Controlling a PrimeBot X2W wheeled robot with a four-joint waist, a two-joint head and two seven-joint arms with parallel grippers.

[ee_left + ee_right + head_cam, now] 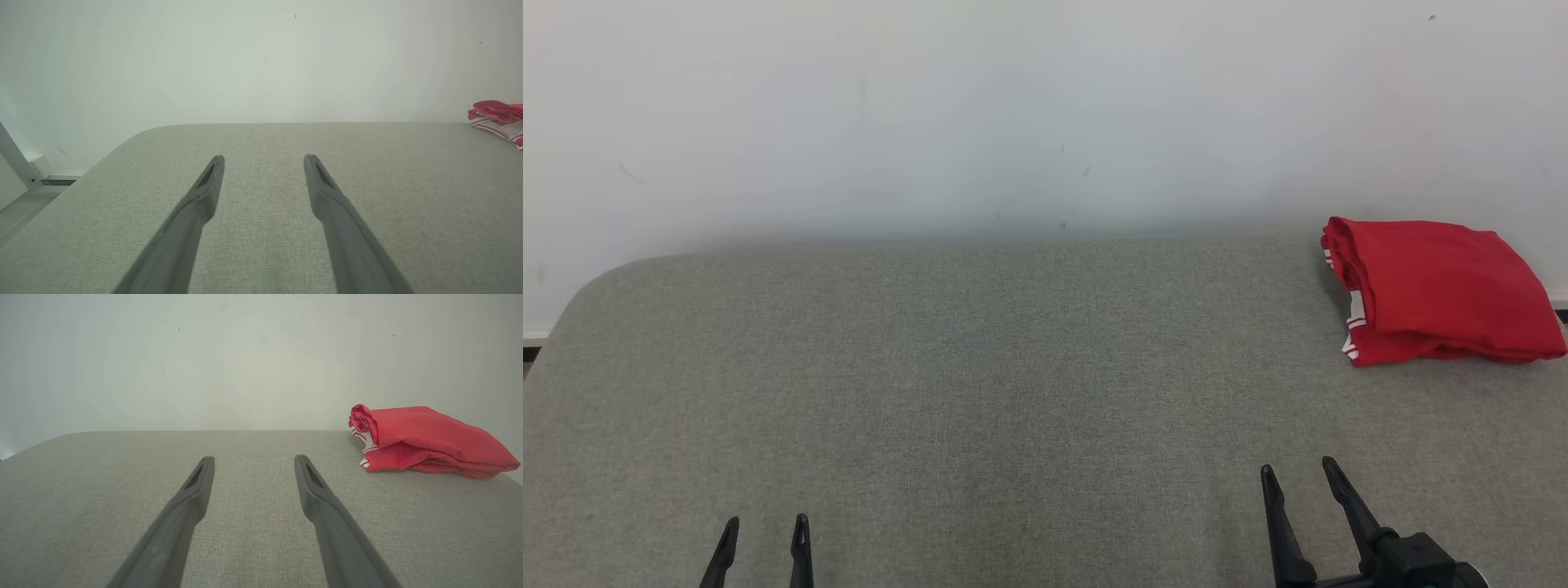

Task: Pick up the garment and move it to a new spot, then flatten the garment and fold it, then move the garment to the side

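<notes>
The garment [1441,290] is red with white striped trim, folded into a compact bundle at the far right of the grey fabric table [1013,392], close to the wall. The right wrist view has the garment [425,441] ahead and to the right; in the left wrist view the garment [500,120] peeks in at the right edge. My left gripper [765,524] stands open at the lower left, nothing between its fingers. My right gripper [1298,467] is open at the lower right, well in front of the garment and apart from it. Both show open in their own views: the left gripper [263,157] and the right gripper [253,458].
A white wall [1013,114] rises right behind the table's far edge. The table's far left corner [613,273] is rounded. Off that corner, a metal frame strut [14,159] and floor show in the left wrist view.
</notes>
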